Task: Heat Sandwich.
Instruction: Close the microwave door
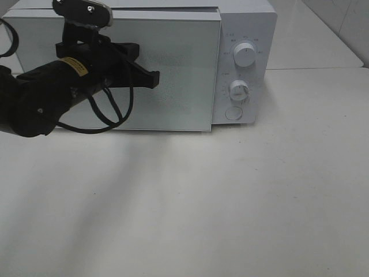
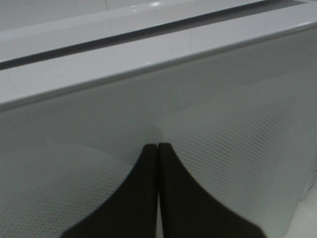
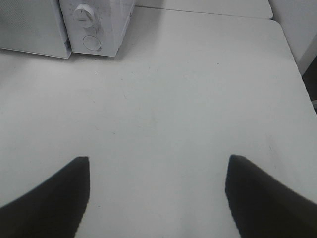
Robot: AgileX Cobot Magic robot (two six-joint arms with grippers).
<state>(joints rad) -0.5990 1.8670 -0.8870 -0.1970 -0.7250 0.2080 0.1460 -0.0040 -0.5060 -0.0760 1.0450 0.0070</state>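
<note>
The black left gripper (image 1: pixel 154 78) (image 2: pixel 157 146) has its two fingers pressed together with nothing between them. Its tips are at the pale grey, dot-patterned door (image 1: pixel 173 69) (image 2: pixel 223 129) of the white box-shaped microwave (image 1: pixel 248 23); whether they touch the panel I cannot tell. Above the tips in the left wrist view, a thin dark slit runs between the door's top edge and the oven body. To the right of this gripper, past the door's edge, is the control panel with an upper white round knob (image 1: pixel 244 56), a lower white round knob (image 1: pixel 238 90) (image 3: pixel 83 13) and a round white button (image 1: pixel 233 112) (image 3: pixel 91 42).

The black right gripper (image 3: pixel 157 158) has its fingers spread wide apart, holding nothing, over bare white surface (image 1: pixel 230 202) (image 3: pixel 188 99). The microwave's control corner stands well apart from it, ahead and to its left.

The sandwich shows in none of the views; the door's panel lets nothing be made out behind it.
</note>
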